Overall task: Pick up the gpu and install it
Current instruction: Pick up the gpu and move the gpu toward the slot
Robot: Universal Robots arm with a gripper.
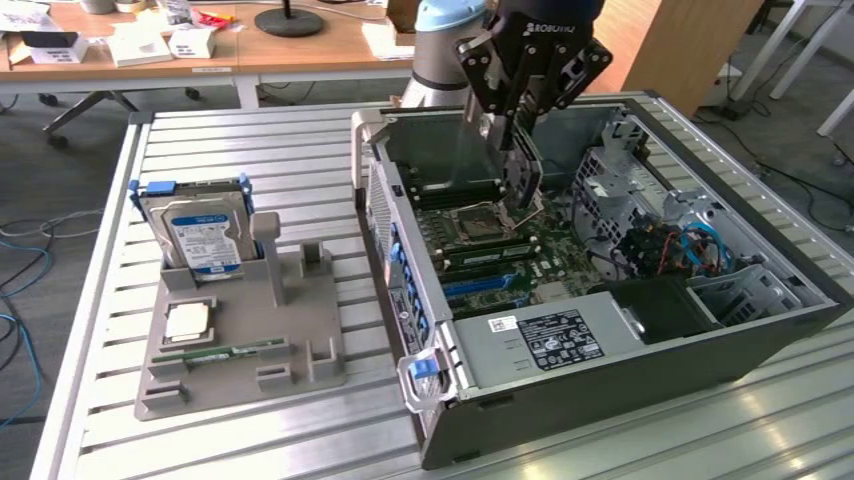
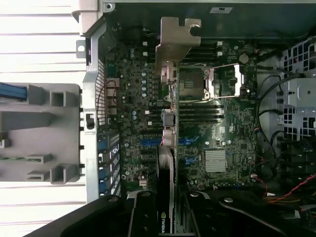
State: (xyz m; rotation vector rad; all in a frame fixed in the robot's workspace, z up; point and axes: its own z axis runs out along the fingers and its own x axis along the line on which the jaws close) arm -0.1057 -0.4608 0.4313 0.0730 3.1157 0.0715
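The gpu [image 1: 525, 178], a thin black card, hangs edge-down over the open computer case [image 1: 387, 230], well above the motherboard [image 1: 494, 250] near the CPU socket. My gripper [image 1: 515, 132] is shut on its upper edge. In the wrist view the gpu [image 2: 169, 148] appears edge-on, with its pale metal bracket [image 2: 176, 42] pointing toward the case's far wall. It runs over the blue expansion slots [image 2: 148, 142], and my gripper [image 2: 168, 205] clamps it from both sides. The card's connector is clear of the slots.
A grey fixture tray [image 1: 240, 372] in the exterior view's left holds a silver hard drive [image 1: 200, 235], a CPU chip [image 1: 187, 320] and a green RAM stick [image 1: 220, 353]. Inside the case are the power supply [image 1: 561, 335] and cabled drive cage [image 1: 667, 240]. The slatted metal table [image 1: 267, 140] carries everything.
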